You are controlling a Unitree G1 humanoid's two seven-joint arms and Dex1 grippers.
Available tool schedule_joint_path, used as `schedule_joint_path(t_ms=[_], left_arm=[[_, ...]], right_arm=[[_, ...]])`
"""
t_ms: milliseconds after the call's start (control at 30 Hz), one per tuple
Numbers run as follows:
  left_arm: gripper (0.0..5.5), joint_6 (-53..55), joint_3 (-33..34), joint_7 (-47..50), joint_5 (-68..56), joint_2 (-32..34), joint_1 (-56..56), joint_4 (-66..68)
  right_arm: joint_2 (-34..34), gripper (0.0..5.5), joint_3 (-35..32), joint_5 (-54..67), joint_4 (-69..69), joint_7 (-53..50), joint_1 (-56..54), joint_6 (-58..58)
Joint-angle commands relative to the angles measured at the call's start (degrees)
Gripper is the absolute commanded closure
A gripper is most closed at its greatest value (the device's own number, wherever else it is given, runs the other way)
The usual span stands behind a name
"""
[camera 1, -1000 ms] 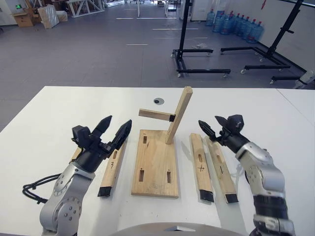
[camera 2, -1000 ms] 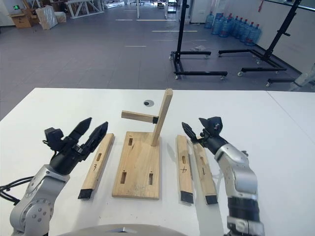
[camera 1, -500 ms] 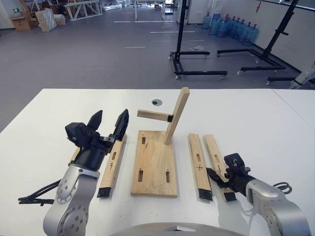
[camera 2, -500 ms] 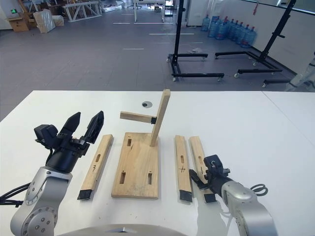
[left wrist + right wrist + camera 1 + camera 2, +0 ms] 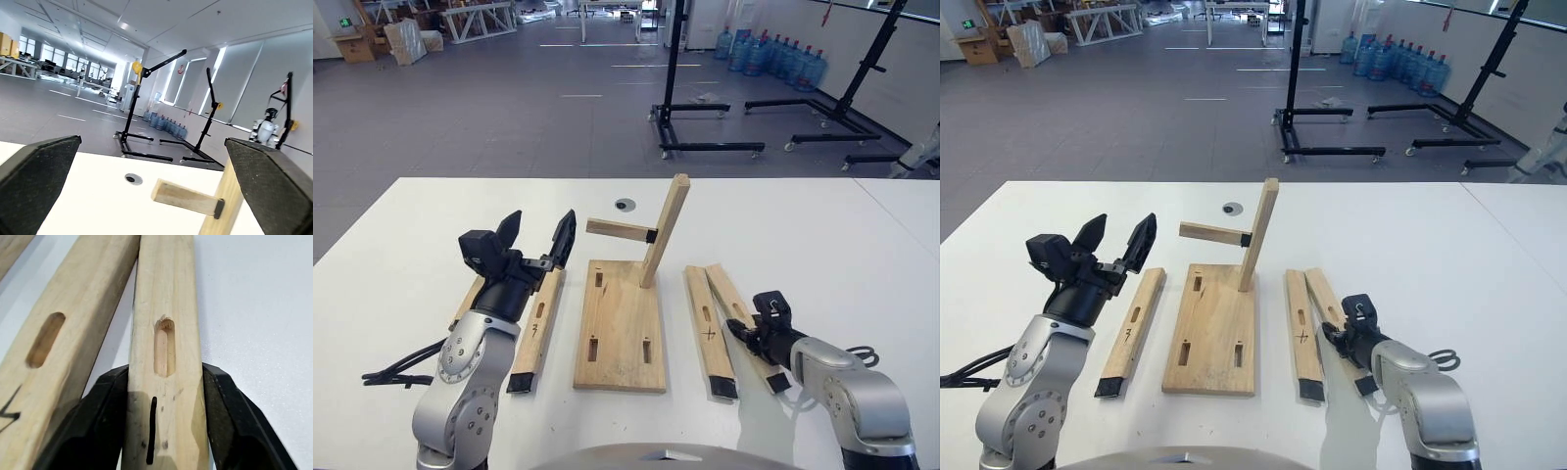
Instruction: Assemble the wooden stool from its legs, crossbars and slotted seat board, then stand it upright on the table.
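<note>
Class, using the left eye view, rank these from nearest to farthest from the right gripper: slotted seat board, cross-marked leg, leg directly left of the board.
1. Cross-marked leg, just left of the right gripper.
2. Slotted seat board, table centre.
3. Leg directly left of the board, under the left gripper.

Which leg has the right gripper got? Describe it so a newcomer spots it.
Start at the seat board lying flat on the table; two legs lie to its right. It is the outer leg, clamped in the right gripper. Unlike the cross-marked inner leg, it lies askew, its far end angled toward that neighbour, and bears one straight pen stroke.
</note>
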Motion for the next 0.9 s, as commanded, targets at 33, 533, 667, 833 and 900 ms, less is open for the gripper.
schedule_joint_path(t_ms=[33,533,667,833,900], left_arm=[[0.10,-1.8,-0.3,-0.2,3.4,0.6,-3.3,3.3],[0.10,1.7,3.4,-28.1,-20.9,7.9,-11.3,13.0],[0.10,7.1,2.0,-36.5,-27.9,11.9,-9.8,13.1],[0.10,11.1,-0.6,-39.3,-30.5,13.0,-9.0,14.0],[0.10,12.5,-1.2,-39.8,-31.6,13.1,-8.9,14.5]], right_arm=[[3.7,3.47,1.8,-2.4,11.1,-2.8,-3.6,-7.5],[5.7,3.47,-13.5,33.4,19.7,22.7,-37.0,-36.3],[1.6,3.47,-9.1,45.3,12.3,35.8,-28.5,-26.9],[1.2,3.47,1.5,40.8,10.2,41.8,-21.4,-27.0],[1.2,3.47,5.8,38.2,10.3,43.6,-20.2,-27.7]])
